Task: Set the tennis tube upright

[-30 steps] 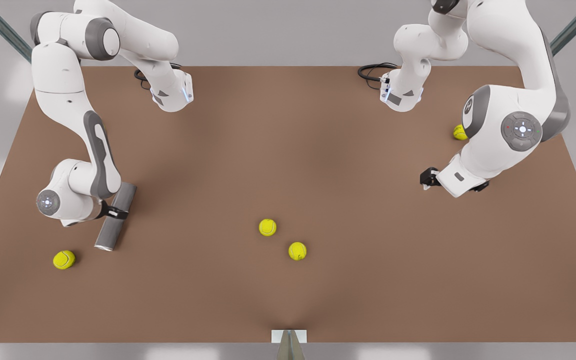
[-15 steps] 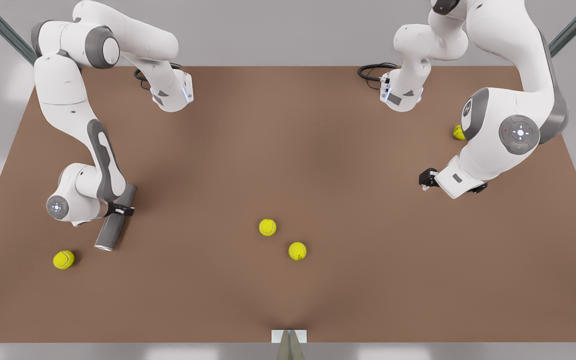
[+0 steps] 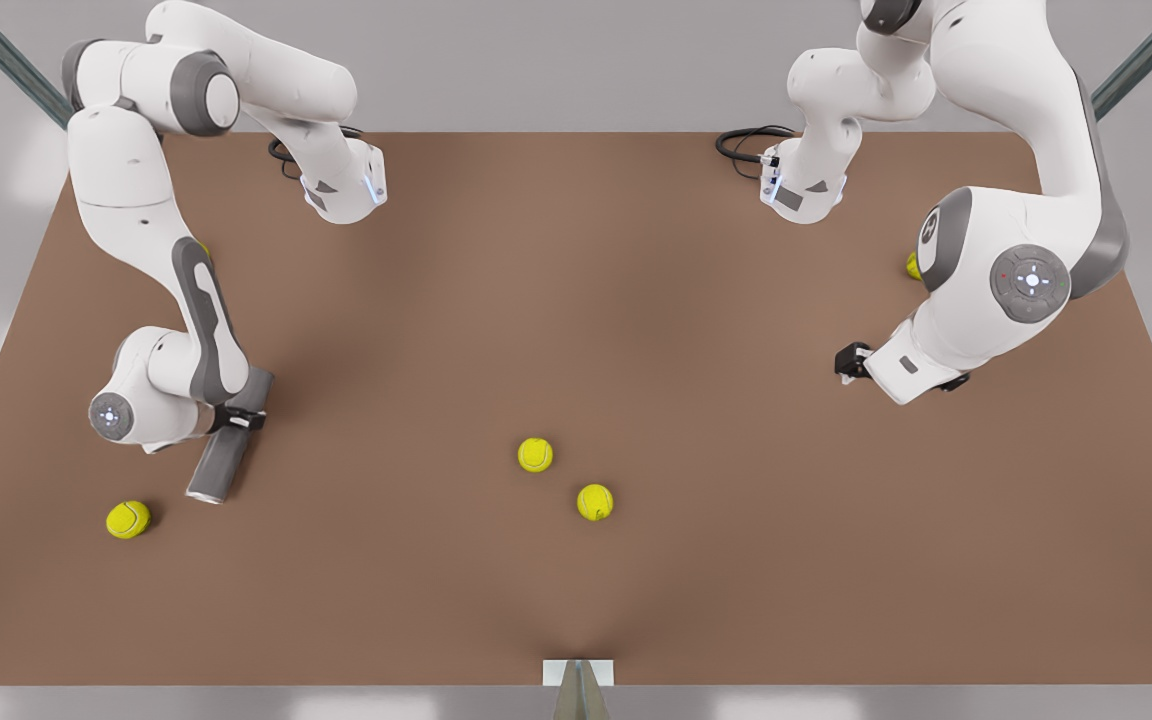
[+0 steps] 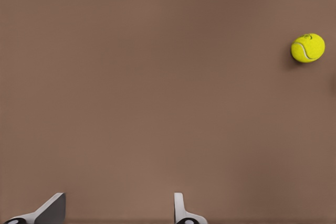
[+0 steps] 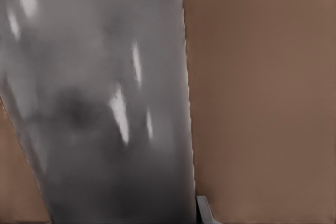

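Gripping the tennis tube [image 3: 223, 449] mid-length, my right end effector [image 3: 239, 420] is clamped across it as it lies on the table [image 3: 636, 320] beside a ball [image 3: 128, 519]. It looks stiff, light and slick. My left end effector [image 3: 848, 361], well away from the tube, waits with fingers apart.

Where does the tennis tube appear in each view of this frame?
Front view: the tennis tube lies tilted near the front view's left edge, with the right gripper clamped across its middle.
Right wrist view: the tube is seen close up as a broad grey surface.
Left wrist view: the open left gripper faces bare table and a tennis ball.
Shared landmark: the brown table.
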Motion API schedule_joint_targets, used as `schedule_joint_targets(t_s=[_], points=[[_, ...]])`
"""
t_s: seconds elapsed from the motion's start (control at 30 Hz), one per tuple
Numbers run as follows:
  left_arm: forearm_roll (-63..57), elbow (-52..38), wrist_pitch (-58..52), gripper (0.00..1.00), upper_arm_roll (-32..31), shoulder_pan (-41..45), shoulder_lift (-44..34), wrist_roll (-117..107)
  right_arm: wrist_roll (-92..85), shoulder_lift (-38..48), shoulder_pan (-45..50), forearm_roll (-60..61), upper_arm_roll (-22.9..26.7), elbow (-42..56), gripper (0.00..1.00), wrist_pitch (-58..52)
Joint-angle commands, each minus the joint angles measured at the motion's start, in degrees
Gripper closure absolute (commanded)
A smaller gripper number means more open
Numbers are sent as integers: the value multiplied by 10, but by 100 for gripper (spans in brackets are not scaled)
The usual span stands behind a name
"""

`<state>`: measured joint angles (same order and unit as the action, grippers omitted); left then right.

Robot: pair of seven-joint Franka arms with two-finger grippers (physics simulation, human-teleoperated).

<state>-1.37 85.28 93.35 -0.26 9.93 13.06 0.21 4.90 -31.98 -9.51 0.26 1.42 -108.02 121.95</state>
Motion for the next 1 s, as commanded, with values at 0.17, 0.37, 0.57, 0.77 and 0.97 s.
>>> schedule_joint_targets(t_s=[0.17,0.37,0.57,0.77,0.97], points=[[0,0,0,0,0,0,-1,1,-39,39,239,1,-1,130,33,-64],[0,0,1,0,0,-1,0,1,-40,-27,445,22,-2,241,33,-62],[0,0,1,0,0,-2,0,1,-195,-70,585,18,0,294,33,-47],[0,0,9,0,0,-3,7,1,-379,-103,605,9,5,288,33,-28],[0,0,9,0,0,-4,8,1,-382,-148,630,9,8,286,31,29]])
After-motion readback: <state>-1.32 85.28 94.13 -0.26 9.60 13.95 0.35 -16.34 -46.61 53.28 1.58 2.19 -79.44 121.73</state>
